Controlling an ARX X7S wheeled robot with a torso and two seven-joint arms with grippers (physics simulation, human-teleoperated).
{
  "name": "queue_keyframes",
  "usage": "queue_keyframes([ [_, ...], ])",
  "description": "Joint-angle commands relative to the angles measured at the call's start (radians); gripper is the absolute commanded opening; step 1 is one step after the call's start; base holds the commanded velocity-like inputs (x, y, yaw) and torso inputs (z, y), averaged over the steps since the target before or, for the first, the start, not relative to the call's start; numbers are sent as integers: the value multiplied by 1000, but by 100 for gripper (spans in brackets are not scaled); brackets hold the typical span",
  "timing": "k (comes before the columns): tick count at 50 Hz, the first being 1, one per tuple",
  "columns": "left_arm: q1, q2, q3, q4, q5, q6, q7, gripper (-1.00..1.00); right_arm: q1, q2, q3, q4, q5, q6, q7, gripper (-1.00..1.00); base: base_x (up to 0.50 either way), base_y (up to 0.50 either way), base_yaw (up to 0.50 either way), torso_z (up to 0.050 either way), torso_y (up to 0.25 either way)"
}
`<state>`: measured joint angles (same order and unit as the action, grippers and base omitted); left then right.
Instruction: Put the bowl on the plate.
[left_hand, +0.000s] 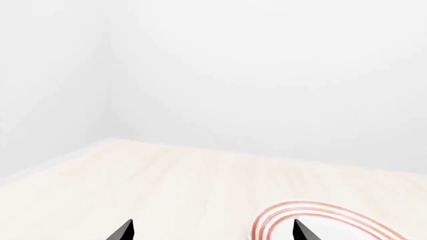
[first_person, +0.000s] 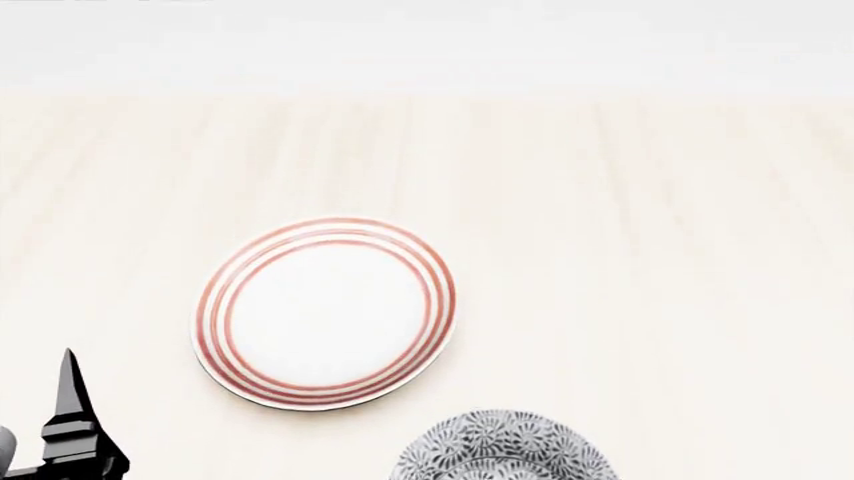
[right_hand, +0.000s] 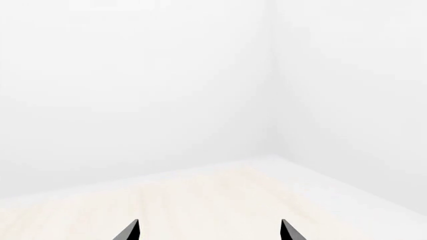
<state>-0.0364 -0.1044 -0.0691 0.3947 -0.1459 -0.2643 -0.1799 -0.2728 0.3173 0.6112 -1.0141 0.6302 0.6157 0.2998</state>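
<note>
The white plate (first_person: 327, 313) with red rings lies flat on the pale wooden table, left of centre in the head view. Its far rim also shows in the left wrist view as the plate (left_hand: 320, 212). The grey-and-white patterned bowl (first_person: 503, 450) stands on the table just right of and nearer than the plate, cut off by the frame's lower edge. My left gripper (left_hand: 212, 231) is open with nothing between its fingers; one dark finger (first_person: 70, 415) shows at the head view's lower left, left of the plate. My right gripper (right_hand: 209, 231) is open over bare table and does not show in the head view.
The pale wooden table (first_person: 641, 220) stretches far to the back and right. White walls meet in corners behind it in both wrist views, with the table's far edge (right_hand: 200, 170) running below them.
</note>
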Motion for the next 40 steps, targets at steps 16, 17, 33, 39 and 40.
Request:
queue_keyframes([
  [16, -11, -37, -32, 16, -54, -12, -38, 100, -77, 139, -36, -27, 94, -40, 176, 100, 230, 0, 0, 0, 0],
  [17, -9, -38, -32, 20, -57, -13, -39, 100, -81, 145, -38, -28, 98, -45, 183, 100, 0, 0, 0, 0, 0],
  [33, -13, -47, -32, 27, -84, -24, -54, 100, -218, 402, -84, -30, 264, -167, 438, 100, 0, 0, 0, 0, 0],
  [39, -18, -48, -25, 28, -95, -32, -58, 100, -323, 546, -98, -33, 363, -290, 491, 100, 0, 0, 0, 0, 0],
  [40, -18, -48, -24, 30, -95, -31, -59, 100, -363, 590, -106, -32, 365, -337, 533, 100, 316, 0, 0, 0, 0],
])
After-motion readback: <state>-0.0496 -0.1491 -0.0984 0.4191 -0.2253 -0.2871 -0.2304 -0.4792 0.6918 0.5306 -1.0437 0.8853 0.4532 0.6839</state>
